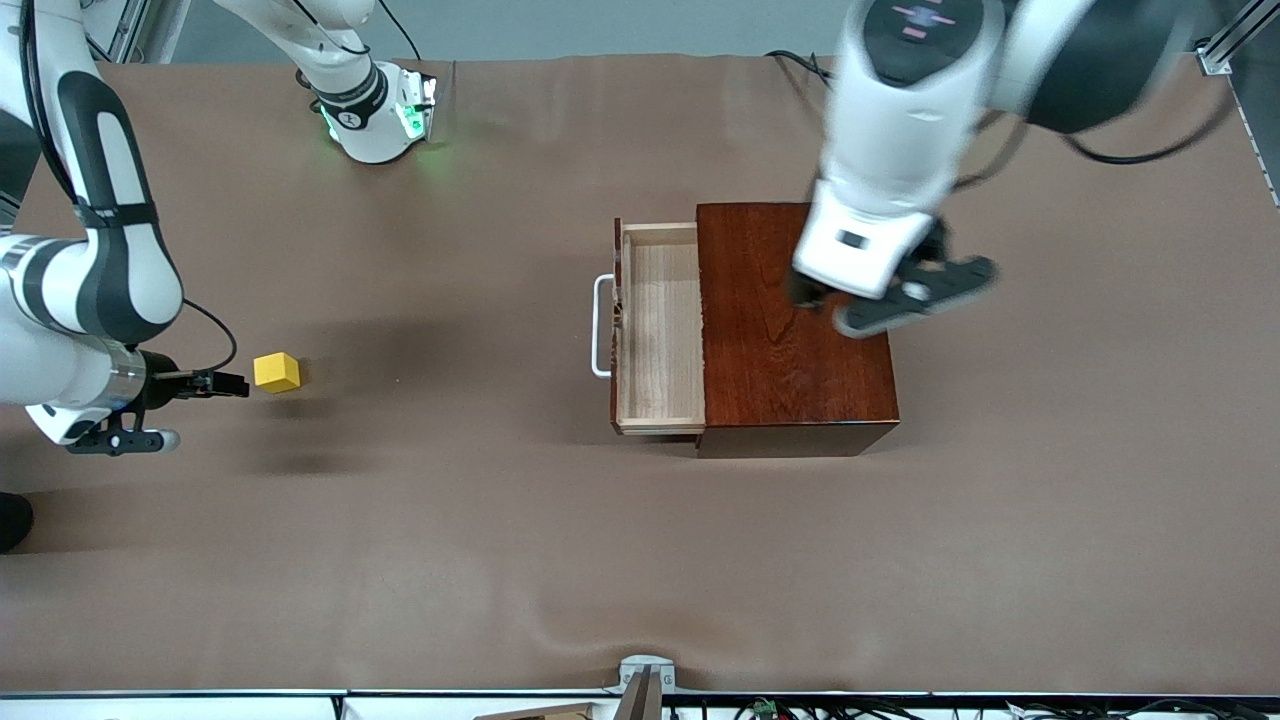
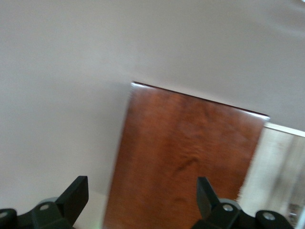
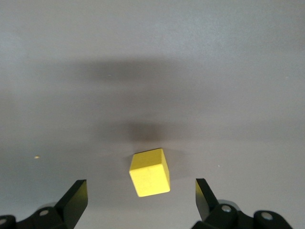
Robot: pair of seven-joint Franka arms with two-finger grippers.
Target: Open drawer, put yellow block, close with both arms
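Note:
The dark mahogany box (image 1: 795, 330) stands mid-table with its drawer (image 1: 660, 330) pulled out toward the right arm's end, its pale tray empty and its white handle (image 1: 600, 325) outermost. My left gripper (image 1: 850, 305) hovers open and empty over the box top (image 2: 186, 162); the tray's edge (image 2: 281, 167) shows beside it. The yellow block (image 1: 277, 372) lies on the table toward the right arm's end. My right gripper (image 1: 232, 384) is well above the table near it, open and empty. In the right wrist view the block (image 3: 149, 172) sits just ahead of the open gripper (image 3: 140, 200), untouched.
A brown cloth covers the table (image 1: 500, 520). The right arm's green-lit base (image 1: 380, 110) stands at the robots' edge. A metal bracket (image 1: 645, 680) sits at the table edge nearest the camera.

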